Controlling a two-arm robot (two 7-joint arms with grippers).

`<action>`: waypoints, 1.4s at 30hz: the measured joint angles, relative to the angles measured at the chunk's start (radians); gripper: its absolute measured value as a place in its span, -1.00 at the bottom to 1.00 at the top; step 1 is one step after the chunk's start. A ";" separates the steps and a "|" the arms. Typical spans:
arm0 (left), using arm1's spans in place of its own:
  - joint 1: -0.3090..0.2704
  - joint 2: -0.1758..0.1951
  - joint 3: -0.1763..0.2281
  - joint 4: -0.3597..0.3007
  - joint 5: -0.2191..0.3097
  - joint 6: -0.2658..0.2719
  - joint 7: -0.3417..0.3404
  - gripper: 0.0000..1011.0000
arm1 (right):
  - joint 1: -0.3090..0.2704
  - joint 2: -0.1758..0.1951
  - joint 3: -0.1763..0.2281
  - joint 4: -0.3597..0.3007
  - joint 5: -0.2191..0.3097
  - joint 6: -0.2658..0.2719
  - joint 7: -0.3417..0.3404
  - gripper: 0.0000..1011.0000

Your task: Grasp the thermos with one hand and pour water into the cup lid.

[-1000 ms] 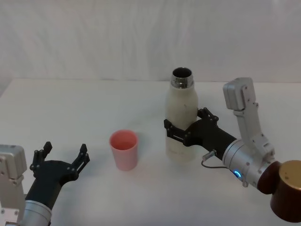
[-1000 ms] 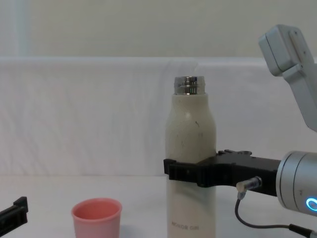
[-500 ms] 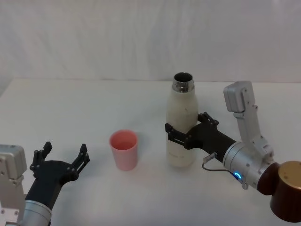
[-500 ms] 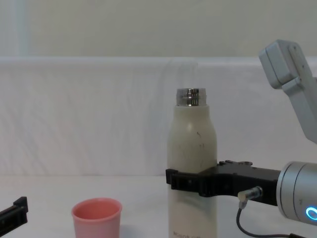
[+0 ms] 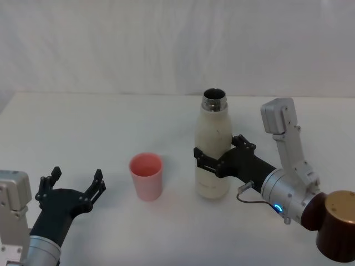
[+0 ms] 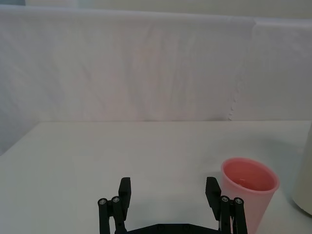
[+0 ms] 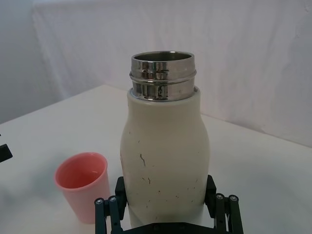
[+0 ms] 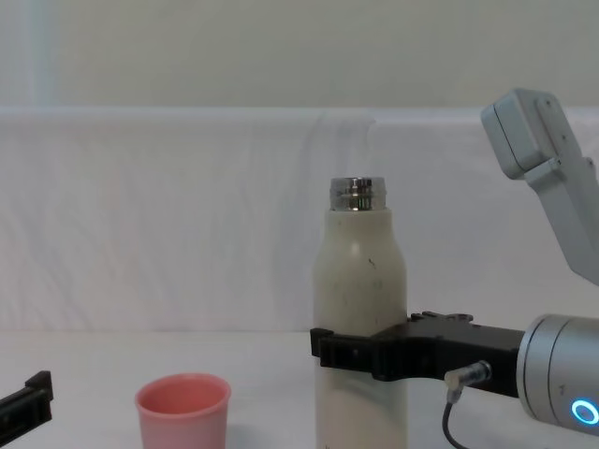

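Note:
The thermos [image 5: 213, 152] is a tall cream-white bottle with an open steel neck, standing upright right of the table's middle. My right gripper [image 5: 217, 162] comes in from the right and is shut on the thermos [image 7: 165, 146] at its lower body, one finger on each side. In the chest view the black fingers [image 8: 348, 348] clamp the thermos [image 8: 360, 281] about a third of the way up. The cup lid [image 5: 146, 176], a small salmon-pink cup, stands upright a short way to its left, apart from it. My left gripper [image 5: 71, 191] rests open near the front left, empty, with the cup lid [image 6: 248, 187] off to its right.
A white table [image 5: 111, 127] carries everything, with a white cloth wall [image 5: 166, 44] behind its far edge. The right arm's grey forearm and brown joint [image 5: 338, 224] fill the front right corner. Bare tabletop lies between the cup lid and the left gripper.
The right gripper has come down with the thermos, which now sits lower and a little nearer to me, still upright. The cup lid and left arm have not moved.

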 joint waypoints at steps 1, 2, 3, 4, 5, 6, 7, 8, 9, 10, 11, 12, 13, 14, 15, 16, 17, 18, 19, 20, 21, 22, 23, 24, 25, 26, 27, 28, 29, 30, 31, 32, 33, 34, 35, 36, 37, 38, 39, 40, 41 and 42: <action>0.000 0.000 0.000 0.000 0.000 0.000 0.000 0.98 | 0.000 0.001 -0.001 0.000 0.002 0.000 -0.001 0.88; 0.000 0.000 0.000 0.000 0.000 0.000 0.000 0.98 | 0.001 0.004 -0.003 0.001 0.006 -0.001 -0.004 0.88; 0.000 0.000 0.000 0.000 0.000 0.000 0.000 0.98 | 0.001 0.006 -0.005 0.002 0.010 -0.002 -0.007 0.88; 0.000 0.000 0.000 0.000 0.000 0.000 0.000 0.98 | 0.001 0.007 -0.006 0.002 0.012 -0.002 -0.008 0.88; 0.000 0.000 0.000 0.000 0.000 0.000 0.000 0.98 | 0.001 0.007 -0.006 0.002 0.012 -0.002 -0.008 0.88; 0.000 0.000 0.000 0.000 0.000 0.000 0.000 0.98 | 0.002 0.009 -0.009 0.003 0.015 -0.004 -0.011 0.88; 0.000 0.000 0.000 0.000 0.000 0.000 0.000 0.98 | 0.003 0.012 -0.012 0.005 0.018 -0.005 -0.014 0.88; 0.000 0.000 0.000 0.000 0.000 0.000 0.000 0.98 | 0.003 0.012 -0.012 0.005 0.018 -0.005 -0.014 0.88; 0.000 0.000 0.000 0.000 0.000 0.000 0.000 0.98 | 0.004 0.014 -0.016 0.007 0.022 -0.007 -0.017 0.88; 0.000 0.000 0.000 0.000 0.000 0.000 0.000 0.98 | 0.004 0.014 -0.016 0.007 0.022 -0.007 -0.017 0.88; 0.000 0.000 0.000 0.000 0.000 0.000 0.000 0.98 | 0.004 0.015 -0.018 0.008 0.024 -0.008 -0.019 0.88; 0.000 0.000 0.000 0.000 0.000 0.000 0.000 0.98 | 0.005 0.018 -0.021 0.010 0.027 -0.010 -0.021 0.88; 0.000 0.000 0.000 0.000 0.000 0.000 0.000 0.98 | 0.005 0.019 -0.022 0.011 0.029 -0.011 -0.022 0.88; 0.000 0.000 0.000 0.000 0.000 0.000 0.000 0.98 | 0.006 0.021 -0.025 0.012 0.032 -0.013 -0.025 0.88; 0.000 0.000 0.000 0.000 0.000 0.000 0.000 0.98 | 0.006 0.022 -0.026 0.012 0.033 -0.014 -0.026 0.88; 0.000 0.000 0.000 0.000 0.000 0.000 0.000 0.98 | 0.006 0.023 -0.028 0.012 0.035 -0.015 -0.028 0.88; 0.000 0.000 0.000 0.000 0.000 0.000 0.000 0.98 | 0.006 0.024 -0.029 0.012 0.036 -0.015 -0.029 0.88; 0.000 0.000 0.000 0.000 0.000 0.000 0.000 0.98 | 0.006 0.027 -0.031 0.012 0.040 -0.016 -0.032 0.88; 0.000 0.000 0.000 0.000 0.000 0.000 0.000 0.98 | 0.006 0.028 -0.032 0.012 0.042 -0.017 -0.033 0.88; 0.000 0.000 0.000 0.000 0.000 0.000 0.000 0.98 | 0.006 0.029 -0.033 0.012 0.043 -0.018 -0.034 0.88; 0.000 0.000 0.000 0.000 0.000 0.000 0.000 0.98 | 0.006 0.032 -0.036 0.013 0.047 -0.020 -0.037 0.88; 0.000 0.000 0.000 0.000 0.000 0.000 0.000 0.98 | 0.006 0.032 -0.037 0.013 0.049 -0.021 -0.038 0.88; 0.000 0.000 0.000 0.000 0.000 0.000 0.000 0.98 | 0.006 0.034 -0.039 0.014 0.051 -0.022 -0.039 0.88; 0.000 0.000 0.000 0.000 0.000 0.000 0.000 0.98 | 0.006 0.036 -0.042 0.015 0.054 -0.023 -0.041 0.88; 0.000 0.000 0.000 0.000 0.000 0.000 0.000 0.98 | 0.007 0.038 -0.043 0.016 0.056 -0.024 -0.042 0.88; 0.000 0.000 0.000 0.000 0.000 0.000 0.000 0.98 | 0.007 0.040 -0.045 0.018 0.059 -0.027 -0.045 0.88; 0.000 0.000 0.000 0.000 0.000 0.000 0.000 0.98 | 0.007 0.040 -0.045 0.018 0.059 -0.027 -0.045 0.88; 0.000 0.000 0.000 0.000 0.000 0.000 0.000 0.98 | 0.007 0.042 -0.048 0.018 0.062 -0.028 -0.047 0.88; 0.000 0.000 0.000 0.000 0.000 0.000 0.000 0.98 | 0.007 0.045 -0.051 0.018 0.065 -0.031 -0.050 0.88; 0.000 0.000 0.000 0.000 0.000 0.000 0.000 0.98 | 0.007 0.046 -0.052 0.018 0.067 -0.031 -0.051 0.88; 0.000 0.000 0.000 0.000 0.000 0.000 0.000 0.98 | 0.007 0.048 -0.053 0.018 0.069 -0.032 -0.052 0.88; 0.000 0.000 0.000 0.000 0.000 0.000 0.000 0.98 | 0.008 0.049 -0.054 0.019 0.070 -0.033 -0.053 0.88; 0.000 0.000 0.000 0.000 0.000 0.000 0.000 0.98 | 0.008 0.052 -0.057 0.019 0.074 -0.035 -0.055 0.88; 0.000 0.000 0.000 0.000 0.000 0.000 0.000 0.98 | 0.008 0.053 -0.059 0.020 0.076 -0.036 -0.056 0.88; 0.000 0.000 0.000 0.000 0.000 0.000 0.000 0.98 | 0.008 0.055 -0.059 0.020 0.078 -0.037 -0.056 0.88; 0.000 0.000 0.000 0.000 0.000 0.000 0.000 0.98 | 0.009 0.058 -0.062 0.021 0.082 -0.040 -0.057 0.88; 0.000 0.000 0.000 0.000 0.000 0.000 0.000 0.98 | 0.009 0.059 -0.063 0.021 0.084 -0.041 -0.058 0.88; 0.000 0.000 0.000 0.000 0.000 0.000 0.000 0.98 | 0.009 0.061 -0.064 0.021 0.086 -0.041 -0.059 0.88; 0.000 0.000 0.000 0.000 0.000 0.000 0.000 0.98 | 0.009 0.062 -0.065 0.021 0.088 -0.042 -0.060 0.88; 0.000 0.000 0.000 0.000 0.000 0.000 0.000 0.98 | 0.009 0.065 -0.068 0.021 0.091 -0.045 -0.062 0.88; 0.000 0.000 0.000 0.000 0.000 0.000 0.000 0.98 | 0.009 0.067 -0.069 0.021 0.093 -0.046 -0.062 0.88; 0.000 0.000 0.000 0.000 0.000 0.000 0.000 0.98 | 0.009 0.070 -0.071 0.021 0.098 -0.047 -0.064 0.88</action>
